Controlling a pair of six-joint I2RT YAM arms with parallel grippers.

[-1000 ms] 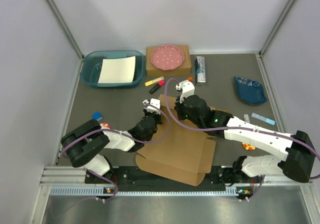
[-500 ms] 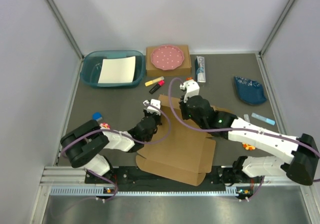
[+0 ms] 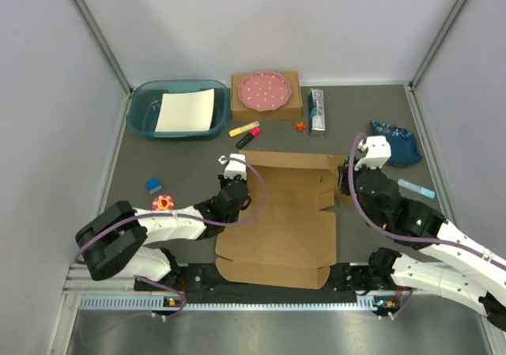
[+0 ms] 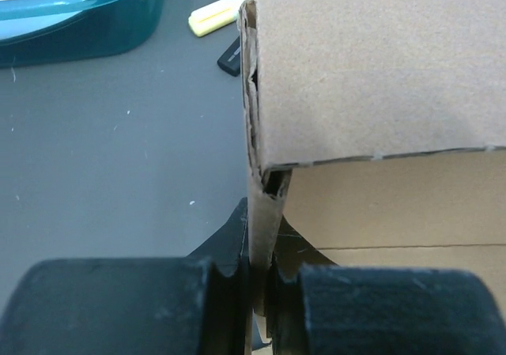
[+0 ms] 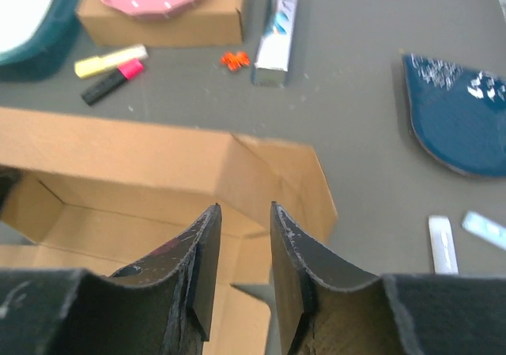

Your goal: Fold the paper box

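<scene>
The paper box is a large brown cardboard sheet lying at the near middle of the table, its back wall folded upright. My left gripper is shut on the box's upright left side wall; in the left wrist view the cardboard edge stands pinched in the left gripper. My right gripper is at the box's back right corner, a little open and empty. In the right wrist view the right gripper sits just in front of the box's right corner flap.
A teal bin holding white paper stands back left. A smaller brown box with a pink dotted plate, two highlighters, a toothpaste carton and a blue bag lie behind the box. A blue cap is at the left.
The box has swung from skewed to square with the table's front, and its back wall now stands up. My right arm has moved right, off the box's middle. The left gripper keeps its hold.
</scene>
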